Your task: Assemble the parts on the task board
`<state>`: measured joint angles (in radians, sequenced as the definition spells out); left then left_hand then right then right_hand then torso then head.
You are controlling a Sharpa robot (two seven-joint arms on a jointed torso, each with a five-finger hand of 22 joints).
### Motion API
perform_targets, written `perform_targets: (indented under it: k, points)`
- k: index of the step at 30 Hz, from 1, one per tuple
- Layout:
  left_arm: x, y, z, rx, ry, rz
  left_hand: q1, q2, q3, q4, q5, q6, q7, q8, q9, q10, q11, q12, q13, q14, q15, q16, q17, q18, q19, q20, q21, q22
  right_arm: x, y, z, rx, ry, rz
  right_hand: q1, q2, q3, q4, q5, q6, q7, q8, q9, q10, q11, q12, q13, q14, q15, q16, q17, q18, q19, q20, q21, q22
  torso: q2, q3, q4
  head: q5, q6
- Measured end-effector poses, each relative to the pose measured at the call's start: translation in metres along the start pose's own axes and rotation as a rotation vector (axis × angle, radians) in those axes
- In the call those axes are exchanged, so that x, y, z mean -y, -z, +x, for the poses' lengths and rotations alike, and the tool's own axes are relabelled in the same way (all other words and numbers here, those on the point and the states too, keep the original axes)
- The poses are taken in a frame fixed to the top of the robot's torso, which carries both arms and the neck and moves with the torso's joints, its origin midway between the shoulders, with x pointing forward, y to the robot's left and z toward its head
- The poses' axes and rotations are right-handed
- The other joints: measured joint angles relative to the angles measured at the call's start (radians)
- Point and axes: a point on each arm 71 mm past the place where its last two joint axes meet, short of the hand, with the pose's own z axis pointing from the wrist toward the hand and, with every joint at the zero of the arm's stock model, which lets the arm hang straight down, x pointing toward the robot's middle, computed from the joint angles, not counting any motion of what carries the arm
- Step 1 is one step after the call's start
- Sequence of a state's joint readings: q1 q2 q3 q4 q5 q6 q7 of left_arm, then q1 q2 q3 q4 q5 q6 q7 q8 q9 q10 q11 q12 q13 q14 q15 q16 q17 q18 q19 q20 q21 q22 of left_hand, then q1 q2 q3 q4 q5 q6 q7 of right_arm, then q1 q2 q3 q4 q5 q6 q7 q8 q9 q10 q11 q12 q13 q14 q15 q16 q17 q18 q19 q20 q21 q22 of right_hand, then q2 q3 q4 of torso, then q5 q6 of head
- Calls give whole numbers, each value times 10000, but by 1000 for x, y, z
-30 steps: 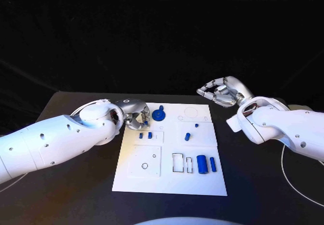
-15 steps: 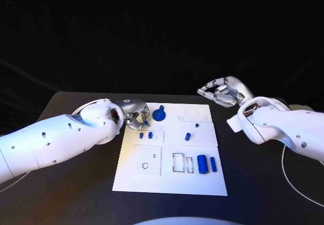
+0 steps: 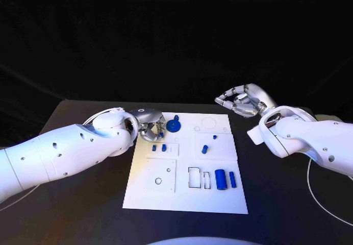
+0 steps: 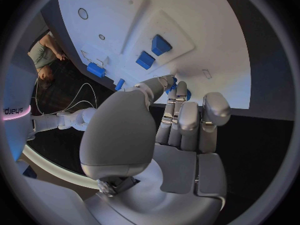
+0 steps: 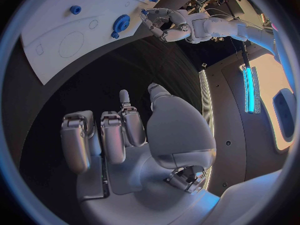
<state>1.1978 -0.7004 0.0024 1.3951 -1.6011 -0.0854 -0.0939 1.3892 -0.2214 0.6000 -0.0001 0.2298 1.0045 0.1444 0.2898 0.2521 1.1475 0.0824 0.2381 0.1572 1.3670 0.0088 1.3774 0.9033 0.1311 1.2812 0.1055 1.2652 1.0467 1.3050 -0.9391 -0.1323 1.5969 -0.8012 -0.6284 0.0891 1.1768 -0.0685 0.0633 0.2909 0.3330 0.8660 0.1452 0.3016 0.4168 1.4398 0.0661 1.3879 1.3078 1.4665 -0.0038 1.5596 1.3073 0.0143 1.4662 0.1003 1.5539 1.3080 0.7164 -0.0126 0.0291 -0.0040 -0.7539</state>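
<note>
The white task board (image 3: pixel 184 196) lies in the middle of the black table. My left hand (image 3: pixel 151 126) hovers at the board's far left corner, just left of a blue gear (image 3: pixel 173 124). Its thumb and fingers (image 4: pixel 178 115) are curled together and pinch a small blue part (image 4: pixel 170 87). Two short blue pegs (image 3: pixel 154 147) stand on a raised plate just below it. My right hand (image 3: pixel 243 100) is raised off the board's far right corner, fingers curled in, nothing in it. The right wrist view shows the gear (image 5: pixel 120 22) beside my left hand (image 5: pixel 164 24).
A thick blue cylinder (image 3: pixel 220 179) and a slimmer one (image 3: pixel 231 178) lie at the board's near right. A blue peg (image 3: pixel 204 149) and a small stud (image 3: pixel 214 136) sit mid-right. A white cable (image 3: pixel 318 199) runs along the table's right side.
My left arm has edged slightly toward the board, with the hand staying beside the gear. The right hand has not moved.
</note>
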Motion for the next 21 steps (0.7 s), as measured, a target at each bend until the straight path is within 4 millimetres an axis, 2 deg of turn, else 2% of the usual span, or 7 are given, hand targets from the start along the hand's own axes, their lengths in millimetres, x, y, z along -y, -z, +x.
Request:
perform_targets:
  k: [21]
  points:
    - [1, -3, 2, -300, -2, 20, 0, 0, 0, 0, 0, -1, -1, 0, 4, 37, -37, 0, -1, 0, 1, 0, -52, 1, 0, 0, 0, -1, 0, 0, 0, -6, -1, -3, 0, 0, 0, 0, 0, 0, 0, 0, 0, 0, 0, 0, -2, 0, 0, 0, 6, 0, 0, 0, 0, -3, 1, -7, 4, -39, -58]
